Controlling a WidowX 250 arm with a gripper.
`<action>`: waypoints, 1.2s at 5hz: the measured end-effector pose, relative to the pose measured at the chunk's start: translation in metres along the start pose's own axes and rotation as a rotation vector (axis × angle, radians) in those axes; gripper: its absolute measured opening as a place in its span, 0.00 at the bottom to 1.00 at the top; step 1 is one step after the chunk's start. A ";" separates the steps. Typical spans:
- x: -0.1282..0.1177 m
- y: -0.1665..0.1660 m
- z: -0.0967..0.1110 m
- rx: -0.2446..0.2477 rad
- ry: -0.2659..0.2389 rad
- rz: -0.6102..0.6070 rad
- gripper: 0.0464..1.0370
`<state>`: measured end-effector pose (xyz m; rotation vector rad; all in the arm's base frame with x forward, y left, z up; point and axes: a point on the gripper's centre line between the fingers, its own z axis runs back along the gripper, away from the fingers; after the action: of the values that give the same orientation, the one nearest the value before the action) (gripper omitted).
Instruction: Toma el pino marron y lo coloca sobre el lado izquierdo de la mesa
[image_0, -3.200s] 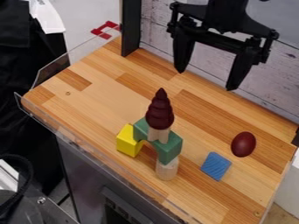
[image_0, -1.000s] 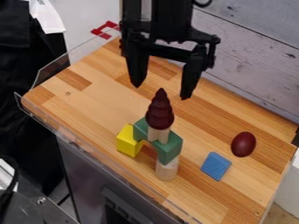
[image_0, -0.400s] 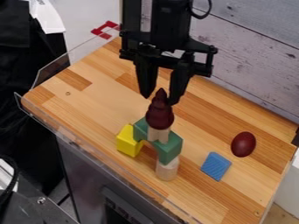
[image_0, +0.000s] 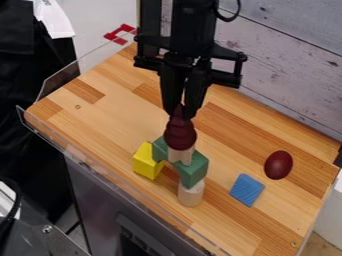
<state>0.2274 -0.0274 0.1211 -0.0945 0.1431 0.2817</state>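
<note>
"Since the fingers (image_0: 194, 97) are closed on the tip of the brown pine (image_0: 180, 135), is the picking up done?"

"Only the grip, I'd say. The brown pine is upright directly below the fingers, over the pale piece (image_0: 180, 155), and the green arch (image_0: 194, 171) is farther beneath them. I can't tell whether there is any gap under the brown pine, so I wouldn't count it as lifted."

"What's left, then?"

"Most of the job: raising it clear, carrying it away from the spot beneath the fingers to the left side of the bench (image_0: 110, 117), setting it down and letting go."
</note>
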 end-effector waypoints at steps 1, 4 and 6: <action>0.010 -0.014 0.026 0.018 -0.056 -0.042 0.13; 0.053 0.040 0.072 -0.003 -0.128 0.132 0.13; 0.091 0.094 0.026 0.002 -0.105 0.225 0.13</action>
<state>0.2907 0.0900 0.1257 -0.0612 0.0494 0.5103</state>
